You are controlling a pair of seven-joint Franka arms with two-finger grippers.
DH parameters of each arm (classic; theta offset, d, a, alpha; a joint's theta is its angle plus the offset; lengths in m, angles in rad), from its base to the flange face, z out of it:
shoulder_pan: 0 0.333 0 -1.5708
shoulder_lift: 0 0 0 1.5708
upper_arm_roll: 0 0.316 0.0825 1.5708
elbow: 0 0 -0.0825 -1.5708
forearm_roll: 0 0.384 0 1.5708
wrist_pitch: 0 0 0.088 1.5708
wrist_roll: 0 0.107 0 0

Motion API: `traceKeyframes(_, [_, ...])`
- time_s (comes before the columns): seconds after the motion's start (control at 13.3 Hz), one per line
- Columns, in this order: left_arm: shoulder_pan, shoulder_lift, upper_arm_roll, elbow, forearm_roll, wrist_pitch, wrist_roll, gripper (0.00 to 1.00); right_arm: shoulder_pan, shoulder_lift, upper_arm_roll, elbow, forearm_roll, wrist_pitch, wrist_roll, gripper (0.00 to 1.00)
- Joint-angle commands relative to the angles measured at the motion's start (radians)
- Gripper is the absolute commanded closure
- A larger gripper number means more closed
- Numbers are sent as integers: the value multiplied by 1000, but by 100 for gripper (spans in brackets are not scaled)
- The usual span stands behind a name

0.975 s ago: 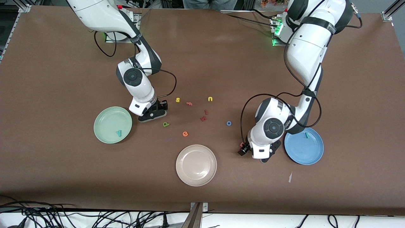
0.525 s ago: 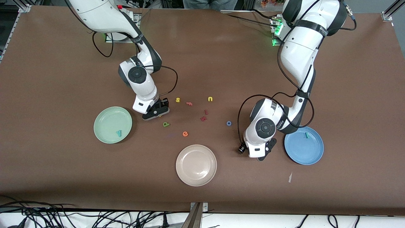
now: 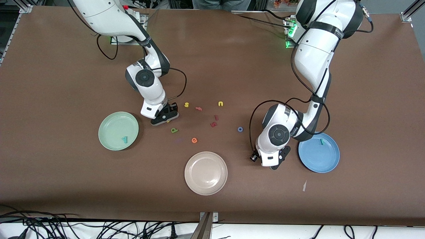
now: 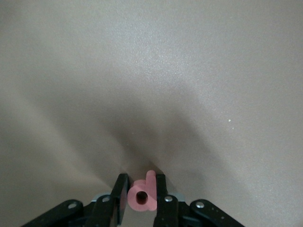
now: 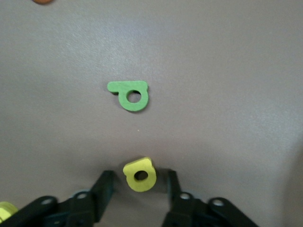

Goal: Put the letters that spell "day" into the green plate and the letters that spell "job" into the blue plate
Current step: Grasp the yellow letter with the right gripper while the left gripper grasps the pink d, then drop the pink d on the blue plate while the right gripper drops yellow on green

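Both claws are closing in: the left claw [image 4: 142, 196] is now clenching the pink "b" [image 4: 143, 195], while the right claw [image 5: 139, 182], not yet clamped, is straddling the yellow "a" [image 5: 140, 174].

My two arms: glossy white shells, dark grey joint bands, looped black cables, black two-finger grippers.

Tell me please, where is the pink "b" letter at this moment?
The pink "b" sits between the fingers of the left gripper, low at the table beside the blue plate, toward the left arm's end.
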Motion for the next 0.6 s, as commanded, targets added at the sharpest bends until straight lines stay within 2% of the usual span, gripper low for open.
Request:
traceKeyframes(0.0, [-11,38,13,45,-10,-6,1,89,-1,3,-1,-10,-30,19,-3,62])
traceKeyframes(0.15, [2,11,15,45,-1,-37,36,99,-1,3,-1,-10,-32,20,-3,76])
traceKeyframes(0.22, [10,-20,15,45,-2,-107,106,100,-1,1,-1,-10,-32,19,-5,81])
traceKeyframes(0.38, [61,-84,12,26,-4,-175,205,100,-1,-6,-2,-8,-32,14,-12,83])
traceKeyframes(0.53, [88,-158,13,-52,0,-245,365,100,-17,-38,-5,-5,-26,-2,-78,83])
